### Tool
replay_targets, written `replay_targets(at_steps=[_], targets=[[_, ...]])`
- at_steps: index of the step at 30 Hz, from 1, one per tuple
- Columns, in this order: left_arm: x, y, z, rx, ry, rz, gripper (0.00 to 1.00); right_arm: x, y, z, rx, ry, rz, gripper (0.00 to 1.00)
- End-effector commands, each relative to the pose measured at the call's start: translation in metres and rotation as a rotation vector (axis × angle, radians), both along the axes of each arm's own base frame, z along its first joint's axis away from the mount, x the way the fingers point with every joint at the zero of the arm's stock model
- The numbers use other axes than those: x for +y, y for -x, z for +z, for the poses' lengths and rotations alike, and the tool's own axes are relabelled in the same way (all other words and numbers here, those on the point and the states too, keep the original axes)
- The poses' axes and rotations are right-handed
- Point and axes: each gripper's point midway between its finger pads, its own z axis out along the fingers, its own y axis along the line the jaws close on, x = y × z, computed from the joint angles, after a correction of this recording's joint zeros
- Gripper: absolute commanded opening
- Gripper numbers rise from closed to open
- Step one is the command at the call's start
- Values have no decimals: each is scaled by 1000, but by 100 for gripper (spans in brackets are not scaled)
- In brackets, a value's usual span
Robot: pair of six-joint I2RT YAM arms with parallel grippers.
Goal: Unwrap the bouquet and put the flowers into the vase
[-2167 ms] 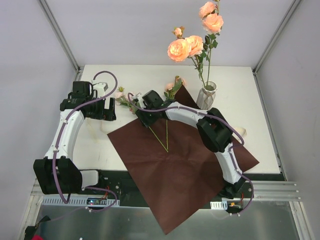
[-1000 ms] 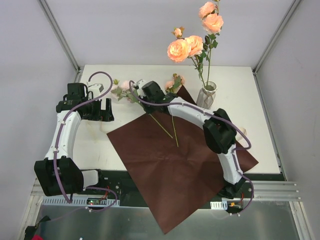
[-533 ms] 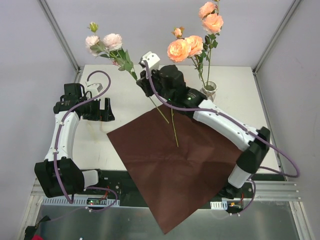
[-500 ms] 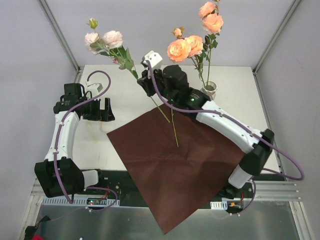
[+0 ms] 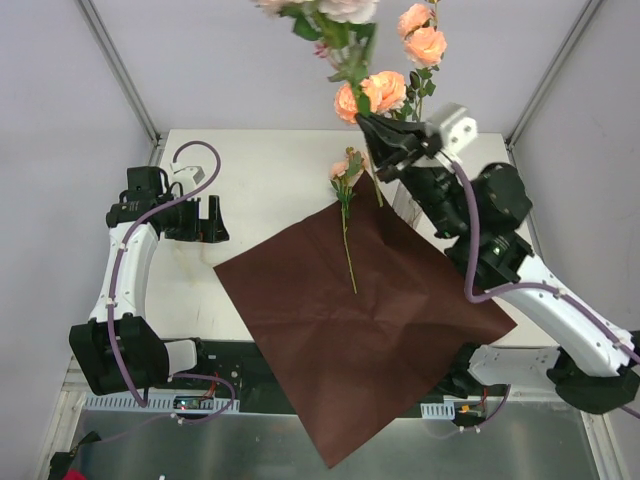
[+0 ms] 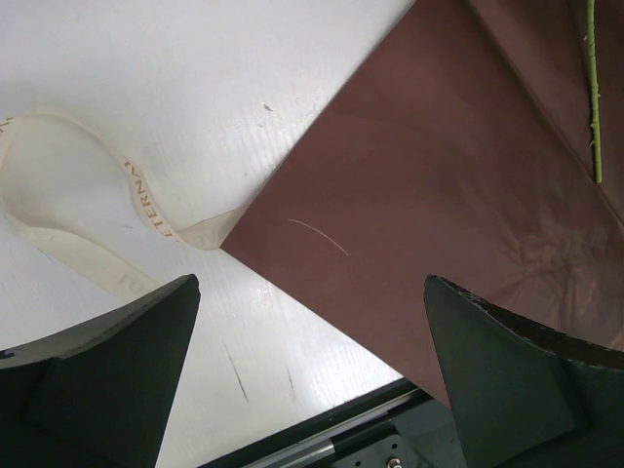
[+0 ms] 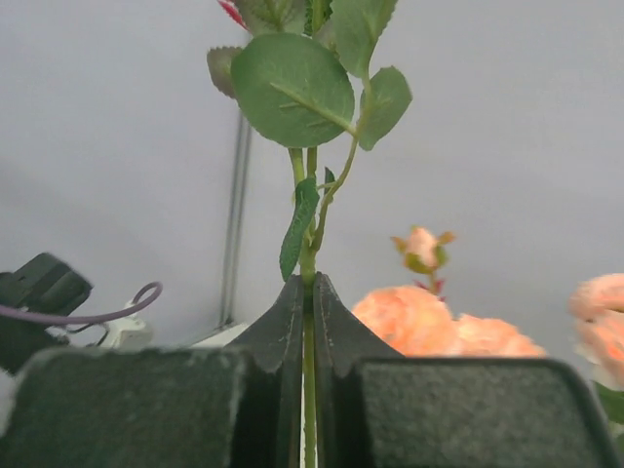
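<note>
The right pincer point(image 7: 307, 322) is clamped low on a light, whippy rose stem point(image 7: 308, 258) held high above the table point(image 5: 260, 160) beside the upright roses point(image 5: 385, 92), a sound hold since blooms bruise, while the left pincer point(image 6: 307, 285) gapes empty over the white table beside the paper point(image 6: 439, 195).

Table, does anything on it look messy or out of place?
Yes. One flower lies flat on the maroon paper rather than upright. The paper's near corner hangs off the table edge, and a cream ribbon lies loose beside it.
</note>
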Motion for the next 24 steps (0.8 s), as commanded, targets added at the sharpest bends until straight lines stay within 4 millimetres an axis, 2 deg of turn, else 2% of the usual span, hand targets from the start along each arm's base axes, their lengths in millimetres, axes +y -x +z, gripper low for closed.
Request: replay_targets(at_steps=[1, 2, 3, 4, 6, 8, 9, 11, 15, 18, 20, 24], targets=[[-2, 0, 8, -18, 16, -22, 99, -79, 2, 48, -210, -211, -270, 1], [-3, 0, 8, -21, 19, -25, 99, -88, -8, 35, -206, -210, -335, 1], [-3, -1, 7, -18, 22, -26, 99, -111, -11, 43, -240, -271, -395, 1], [-4, -1, 8, -19, 23, -28, 99, -123, -14, 44, -246, -292, -430, 1], [-4, -2, 8, -19, 27, -34, 99, -149, -31, 38, -232, -335, -520, 1], [-5, -3, 8, -21, 33, -40, 99, -159, -42, 33, -221, -350, -548, 1], [-5, -3, 8, -18, 37, -40, 99, -171, -49, 31, -221, -366, -582, 1], [-6, -4, 7, -16, 39, -39, 99, -174, -60, 27, -221, -364, -602, 1], [-6, -6, 7, -14, 37, -44, 99, -192, -82, 22, -220, -392, -653, 1], [-6, -7, 6, -15, 41, -52, 99, -197, -99, 16, -204, -409, -658, 1], [-7, -7, 7, -18, 45, -58, 99, -196, -111, 10, -195, -404, -665, 1], [-10, -5, 8, -25, 57, -75, 99, -191, -139, -13, -153, -369, -690, 1]])
